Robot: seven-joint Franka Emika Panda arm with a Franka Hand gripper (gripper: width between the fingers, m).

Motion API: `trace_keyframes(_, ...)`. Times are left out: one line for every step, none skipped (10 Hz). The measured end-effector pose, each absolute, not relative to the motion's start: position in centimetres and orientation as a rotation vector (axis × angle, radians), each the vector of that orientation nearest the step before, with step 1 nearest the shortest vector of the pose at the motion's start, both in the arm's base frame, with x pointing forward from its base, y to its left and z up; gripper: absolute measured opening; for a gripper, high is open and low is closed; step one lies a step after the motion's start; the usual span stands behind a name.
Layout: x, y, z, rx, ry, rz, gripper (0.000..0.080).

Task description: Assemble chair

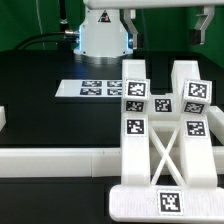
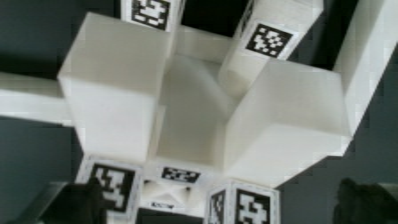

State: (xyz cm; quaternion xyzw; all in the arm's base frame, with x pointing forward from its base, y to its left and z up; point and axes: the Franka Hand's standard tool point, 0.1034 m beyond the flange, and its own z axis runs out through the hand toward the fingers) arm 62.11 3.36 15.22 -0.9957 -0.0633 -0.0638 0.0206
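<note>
We see the chair [image 1: 165, 135], a glossy white plastic frame of blocky square legs and crossed braces bearing black-and-white square tags, standing on the black table [image 1: 40, 115] just in front of the long low white border wall [image 1: 50, 158]. Beyond the chair lies the marker board [image 1: 97, 88], flat and thin, and behind that the arm's white base [image 1: 103, 35]. In the wrist view we look onto the chair's smooth panels [image 2: 196, 110]; the jaws stand wide open, dark fingertips [image 2: 86, 200] showing, gripping nothing.
</note>
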Motion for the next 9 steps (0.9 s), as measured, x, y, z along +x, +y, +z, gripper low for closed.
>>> trace_keyframes(62.2,3.3,15.2,-3.088,-0.195,-0.202,0.0648)
trace_keyframes(61.6,3.4,14.8,-3.091,-0.177,-0.127,0.0648)
trace_keyframes(61.1,3.5,14.3,-3.09,-0.158,0.022,0.0648)
trace_keyframes(61.5,3.4,14.2,-3.086,-0.149,0.09,0.0648)
trace_keyframes(61.0,3.5,13.9,-3.069,-0.125,0.242,0.0648)
trace_keyframes(61.0,3.5,13.9,-3.058,-0.133,0.334,0.0648)
trace_keyframes(61.2,3.4,13.9,-3.048,-0.134,0.395,0.0648)
trace_keyframes(60.8,3.3,13.6,-3.033,-0.127,0.494,0.0648)
trace_keyframes(61.2,3.1,13.2,-3.037,-0.125,0.493,0.0648)
